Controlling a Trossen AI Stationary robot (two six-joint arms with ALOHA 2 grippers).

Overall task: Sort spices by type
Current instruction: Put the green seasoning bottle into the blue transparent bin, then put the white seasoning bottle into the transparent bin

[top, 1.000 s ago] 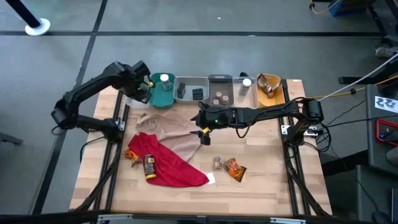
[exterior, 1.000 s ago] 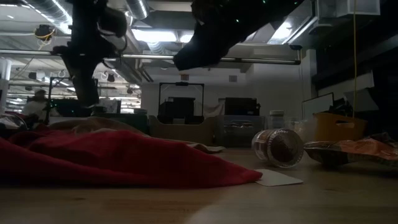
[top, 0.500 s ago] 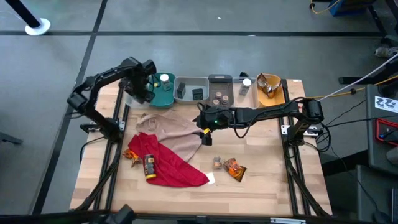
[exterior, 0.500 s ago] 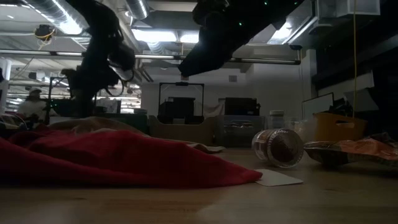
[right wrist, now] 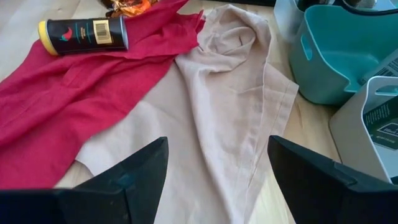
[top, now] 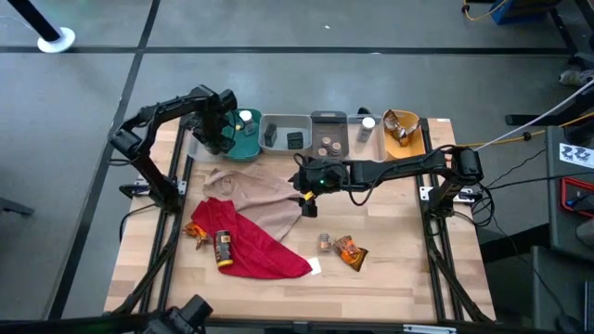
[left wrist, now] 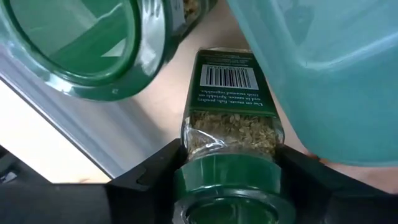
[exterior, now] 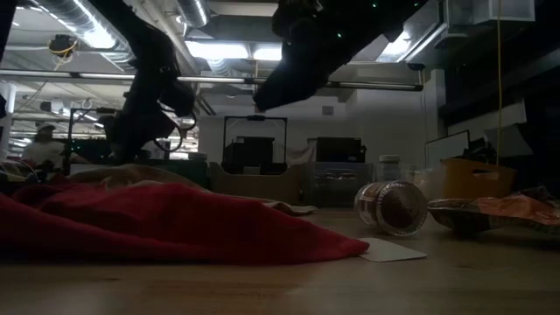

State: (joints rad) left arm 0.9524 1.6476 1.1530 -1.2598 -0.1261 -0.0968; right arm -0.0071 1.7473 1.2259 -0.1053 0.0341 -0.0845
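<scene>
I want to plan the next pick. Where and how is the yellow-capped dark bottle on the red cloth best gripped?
Probably across the middle of the yellow-capped dark bottle, coming from straight above. It lies on its side on the red cloth, so an open pincer can close over its round body.

red cloth [top: 251,249], tan cloth [top: 260,197], teal bin [top: 243,145]

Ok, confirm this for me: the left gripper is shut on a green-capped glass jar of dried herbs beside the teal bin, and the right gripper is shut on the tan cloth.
Not quite. The left gripper is shut on the green-capped glass jar of dried herbs beside the teal bin, but the right gripper is open and holds nothing; it hangs above the tan cloth. The right wrist view shows its fingers spread apart with only cloth beyond them.
</scene>
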